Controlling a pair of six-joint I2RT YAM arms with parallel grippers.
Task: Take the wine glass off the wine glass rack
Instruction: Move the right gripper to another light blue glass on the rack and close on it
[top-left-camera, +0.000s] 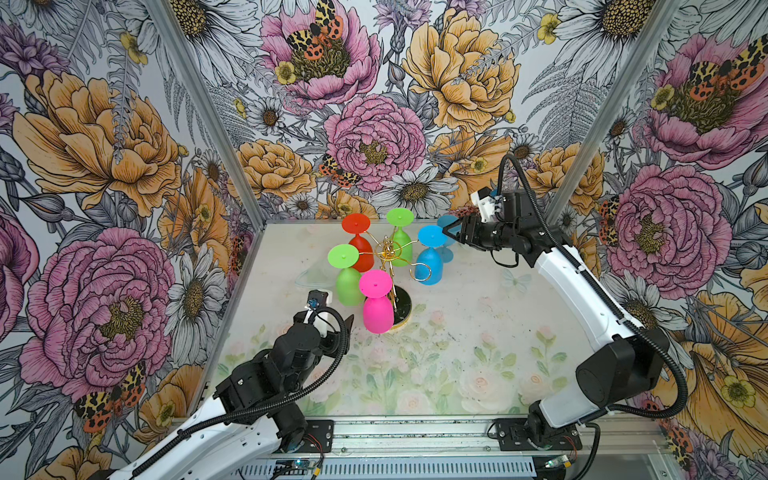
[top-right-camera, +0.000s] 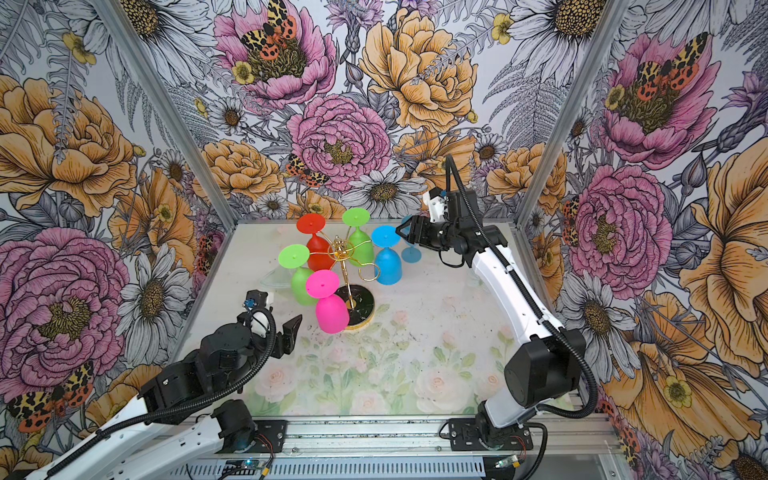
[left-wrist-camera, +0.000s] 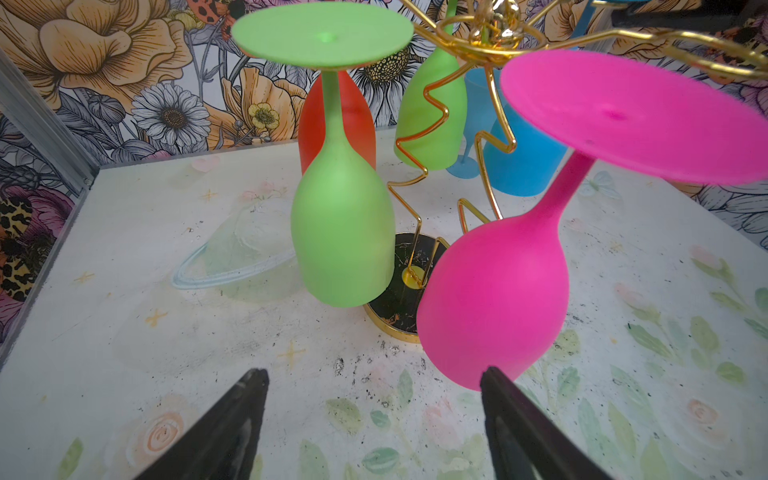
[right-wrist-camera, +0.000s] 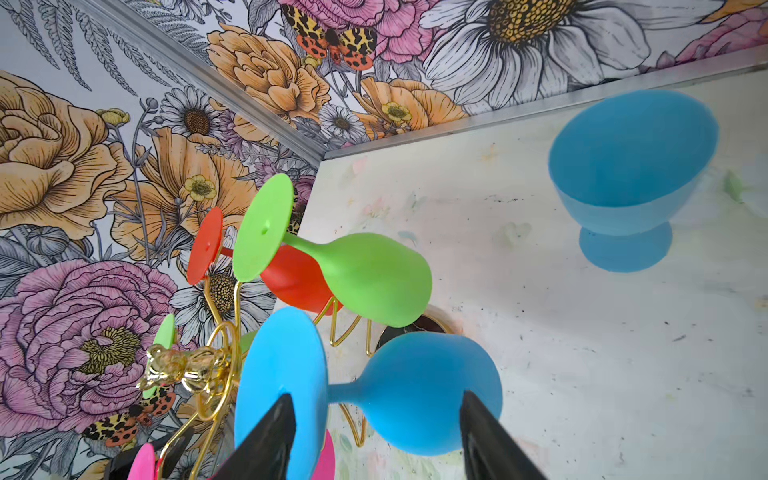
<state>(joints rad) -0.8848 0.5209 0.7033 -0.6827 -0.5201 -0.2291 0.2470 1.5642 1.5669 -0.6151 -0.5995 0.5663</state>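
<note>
You have the wine glass rack (top-left-camera: 390, 254) about mid-tabletop, with five glasses hung upside down. Your right gripper (top-left-camera: 449, 233) is released and spread wide at the foot of the hung blue wine glass (top-left-camera: 429, 266); contact unclear. Your left gripper (left-wrist-camera: 372, 374) is released too, just beside the pink glass (top-left-camera: 377, 309). A second blue glass (right-wrist-camera: 631, 174) stands upright near the far edge, right of the rack.

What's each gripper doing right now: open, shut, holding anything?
Left gripper: open, empty, close to the pink glass.
Right gripper: open, either side of the hanging blue glass, not clamped on it.
</note>
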